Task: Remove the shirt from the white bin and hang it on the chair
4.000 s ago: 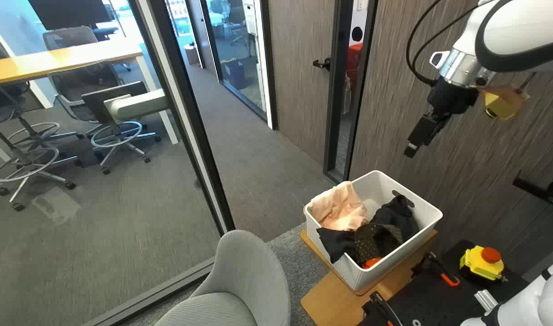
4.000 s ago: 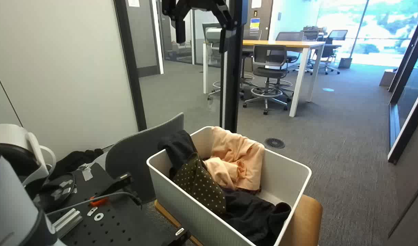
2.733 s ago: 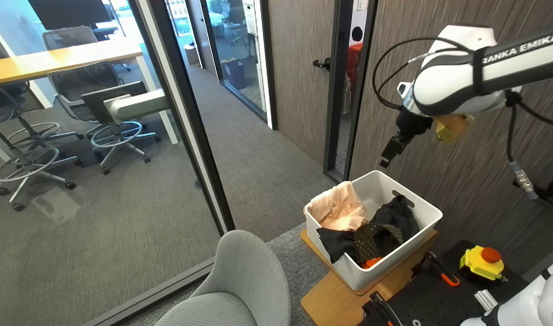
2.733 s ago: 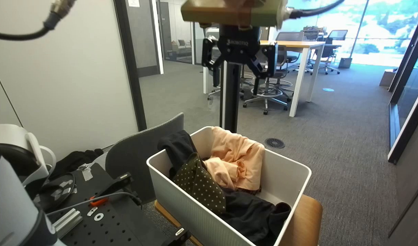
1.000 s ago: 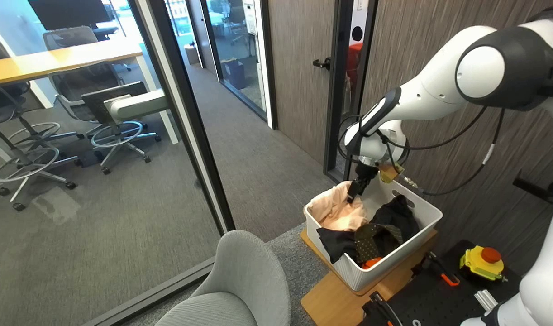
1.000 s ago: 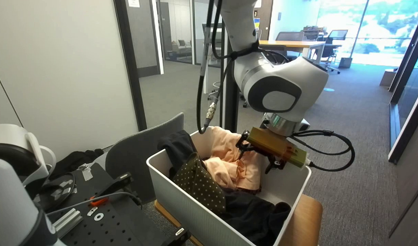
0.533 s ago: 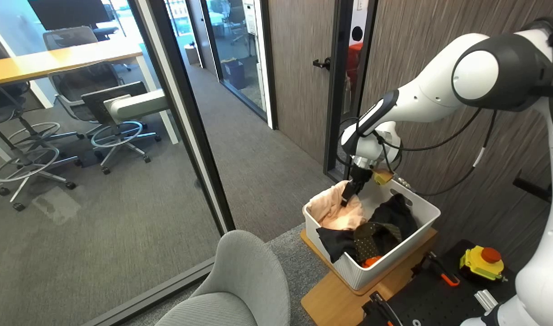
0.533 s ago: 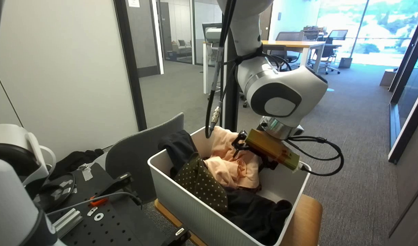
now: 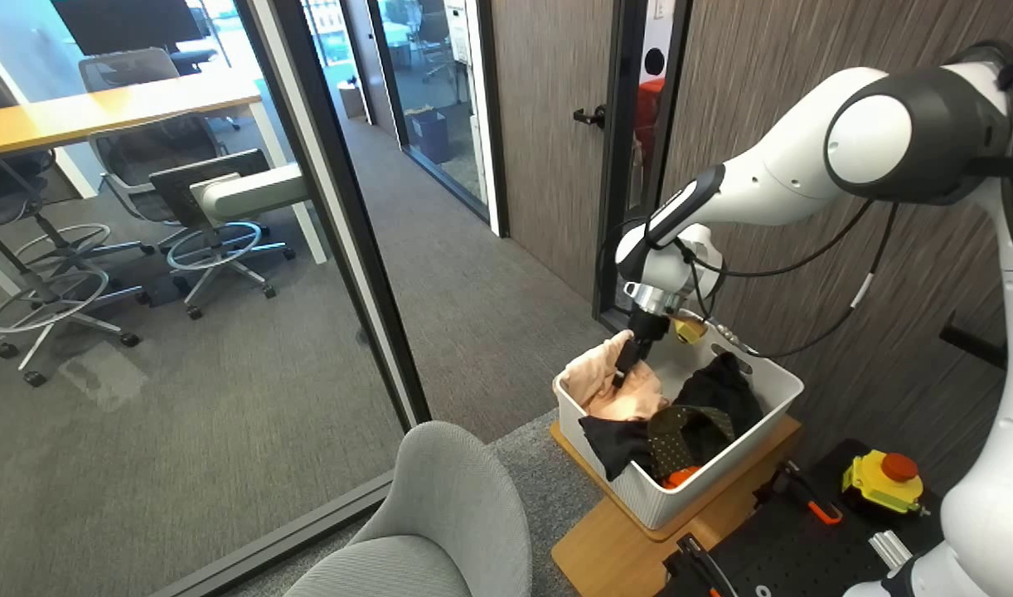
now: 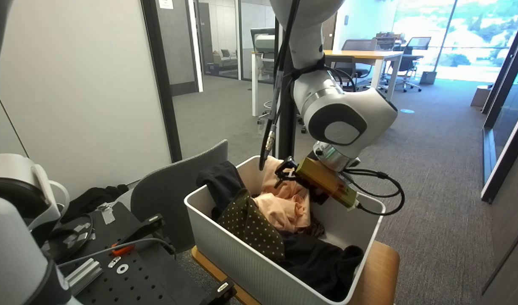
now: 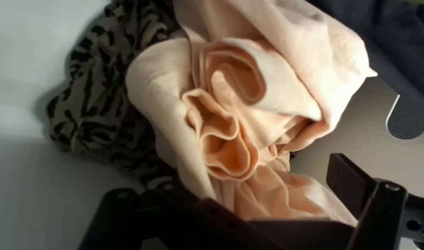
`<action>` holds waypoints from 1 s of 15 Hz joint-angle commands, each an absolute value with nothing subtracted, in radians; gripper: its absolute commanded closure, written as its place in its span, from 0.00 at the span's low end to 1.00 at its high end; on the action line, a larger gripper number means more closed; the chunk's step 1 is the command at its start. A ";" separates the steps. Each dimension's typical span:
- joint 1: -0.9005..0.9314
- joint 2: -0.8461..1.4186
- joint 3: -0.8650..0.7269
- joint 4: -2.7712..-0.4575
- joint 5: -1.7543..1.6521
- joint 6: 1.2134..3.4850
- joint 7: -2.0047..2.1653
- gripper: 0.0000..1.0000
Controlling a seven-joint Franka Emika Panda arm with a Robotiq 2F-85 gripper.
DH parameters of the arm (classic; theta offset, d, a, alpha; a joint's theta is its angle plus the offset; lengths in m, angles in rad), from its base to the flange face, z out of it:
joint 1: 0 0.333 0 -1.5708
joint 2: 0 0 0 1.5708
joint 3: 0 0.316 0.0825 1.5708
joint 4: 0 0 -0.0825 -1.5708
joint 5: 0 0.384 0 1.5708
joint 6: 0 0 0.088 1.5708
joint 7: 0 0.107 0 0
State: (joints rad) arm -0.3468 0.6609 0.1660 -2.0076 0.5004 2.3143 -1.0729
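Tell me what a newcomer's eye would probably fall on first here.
Probably the peach garment, pale against the dark clothes in the white bin, with the open gripper pointing down at it. Next might come the animal-print cloth beside it in the wrist view, then the yellow emergency-stop box with its red button, at lower right in an exterior view.
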 commanded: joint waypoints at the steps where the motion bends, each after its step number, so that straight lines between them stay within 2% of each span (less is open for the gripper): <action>1: -0.363 0.688 0.182 -1.957 0.530 2.254 -1.116 0.00; 6: -0.361 0.701 0.176 -1.938 0.535 2.222 -1.128 0.00; 7: -0.361 0.703 0.176 -1.936 0.536 2.220 -1.130 0.25; 8: -0.361 0.704 0.176 -1.935 0.537 2.217 -1.133 0.26; 9: -0.360 0.705 0.175 -1.933 0.537 2.214 -1.134 0.32; 15: -0.360 0.705 0.173 -1.929 0.542 2.208 -1.143 0.80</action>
State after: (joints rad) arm -0.3518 0.6865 0.1662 -1.9674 0.5167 2.2401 -1.1138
